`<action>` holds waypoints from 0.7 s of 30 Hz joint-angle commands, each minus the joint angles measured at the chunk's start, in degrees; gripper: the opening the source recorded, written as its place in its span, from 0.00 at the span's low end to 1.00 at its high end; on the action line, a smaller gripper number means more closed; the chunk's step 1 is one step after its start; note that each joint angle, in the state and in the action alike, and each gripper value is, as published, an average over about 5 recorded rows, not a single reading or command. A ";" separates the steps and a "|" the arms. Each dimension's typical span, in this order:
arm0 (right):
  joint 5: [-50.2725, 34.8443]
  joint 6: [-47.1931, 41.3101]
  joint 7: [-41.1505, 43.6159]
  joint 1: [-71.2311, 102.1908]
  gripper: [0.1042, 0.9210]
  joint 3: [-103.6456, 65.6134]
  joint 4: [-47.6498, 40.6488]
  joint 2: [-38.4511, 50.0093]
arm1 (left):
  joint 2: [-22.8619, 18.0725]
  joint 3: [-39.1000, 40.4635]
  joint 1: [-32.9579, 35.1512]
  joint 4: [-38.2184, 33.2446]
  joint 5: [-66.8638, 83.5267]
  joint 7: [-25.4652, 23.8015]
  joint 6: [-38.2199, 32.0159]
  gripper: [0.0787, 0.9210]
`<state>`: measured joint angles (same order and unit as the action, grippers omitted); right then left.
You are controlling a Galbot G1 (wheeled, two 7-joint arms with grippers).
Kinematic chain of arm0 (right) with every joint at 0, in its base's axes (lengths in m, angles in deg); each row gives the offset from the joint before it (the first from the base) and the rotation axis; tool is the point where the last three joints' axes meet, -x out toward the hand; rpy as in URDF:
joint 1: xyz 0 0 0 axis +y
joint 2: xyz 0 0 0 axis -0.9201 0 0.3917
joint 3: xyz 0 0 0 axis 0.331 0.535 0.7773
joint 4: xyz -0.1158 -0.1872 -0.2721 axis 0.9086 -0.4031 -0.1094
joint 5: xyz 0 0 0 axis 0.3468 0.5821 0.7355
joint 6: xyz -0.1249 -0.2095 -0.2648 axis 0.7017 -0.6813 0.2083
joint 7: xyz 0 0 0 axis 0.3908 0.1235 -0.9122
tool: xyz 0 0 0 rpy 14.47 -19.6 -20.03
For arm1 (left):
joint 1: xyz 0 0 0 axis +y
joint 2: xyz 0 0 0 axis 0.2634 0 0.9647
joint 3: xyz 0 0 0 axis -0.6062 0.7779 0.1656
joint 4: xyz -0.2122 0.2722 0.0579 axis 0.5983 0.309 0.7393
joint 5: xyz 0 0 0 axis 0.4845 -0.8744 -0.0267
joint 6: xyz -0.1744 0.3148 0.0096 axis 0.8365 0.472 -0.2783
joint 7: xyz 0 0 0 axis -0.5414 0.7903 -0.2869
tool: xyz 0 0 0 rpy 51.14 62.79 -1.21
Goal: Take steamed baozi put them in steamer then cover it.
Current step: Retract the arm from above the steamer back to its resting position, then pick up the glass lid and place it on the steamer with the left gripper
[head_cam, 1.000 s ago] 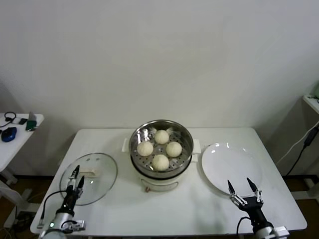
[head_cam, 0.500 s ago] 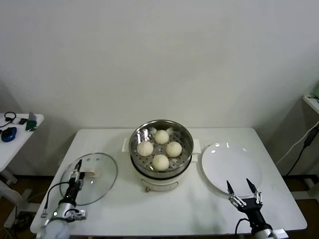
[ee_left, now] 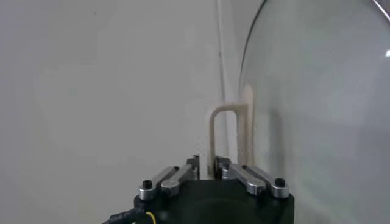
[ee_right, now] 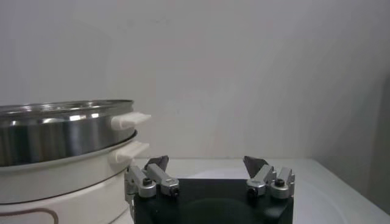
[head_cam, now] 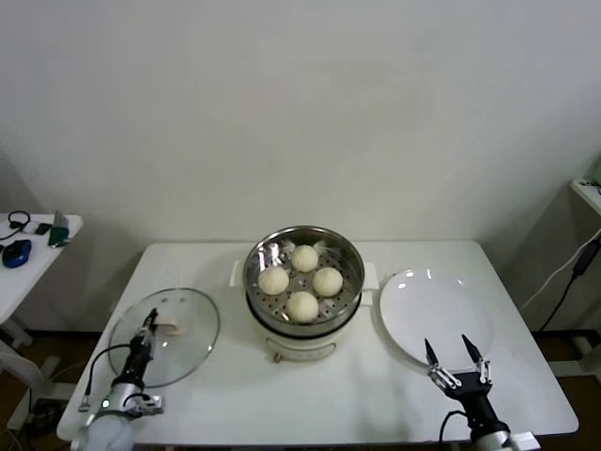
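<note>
The steamer [head_cam: 303, 324], a shiny steel pot on a cream base, stands mid-table and also shows in the right wrist view [ee_right: 61, 140]. Four cream-white baozi [head_cam: 302, 305] sit on its perforated tray. The cover [head_cam: 188, 352], a clear glass lid with a metal rim, lies on the table to the steamer's left. My left gripper [head_cam: 147, 329] is shut on its cream handle [ee_left: 214, 131], with the glass [ee_left: 317, 91] beside it. My right gripper [head_cam: 454, 357] is open and empty at the near edge of the white plate.
An empty white plate [head_cam: 437, 305] lies right of the steamer. A side table with a mouse [head_cam: 16, 253] and small items stands at the far left. The table's front edge runs just below both grippers.
My left gripper's fingers have closed onto the cover's handle, and the cover has shifted slightly left. My right gripper has moved a little to the left.
</note>
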<state>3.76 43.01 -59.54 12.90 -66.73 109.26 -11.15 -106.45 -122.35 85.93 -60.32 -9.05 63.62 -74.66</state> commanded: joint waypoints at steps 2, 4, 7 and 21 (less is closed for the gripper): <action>0.27 -0.35 -0.27 -0.10 0.88 -0.30 0.36 0.01 | 1.36 -0.42 3.59 -9.94 4.24 -2.54 2.55 0.11; 0.55 -0.84 -0.53 -0.10 0.88 -0.43 0.52 0.22 | 2.53 -0.62 5.32 -14.87 6.82 -4.62 4.51 0.08; 1.93 -1.86 -1.07 -0.08 0.88 -0.62 0.63 0.38 | 5.32 -0.74 7.99 -23.83 12.32 -9.64 9.49 0.08; 4.58 -2.60 -1.32 0.18 0.88 -1.00 -0.93 0.75 | 16.53 9.81 2.17 -51.11 21.71 -27.28 37.93 0.08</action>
<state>7.08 40.81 -60.82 13.03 -67.70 108.97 -10.55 -96.63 -121.11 91.71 -90.74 6.62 48.38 -56.55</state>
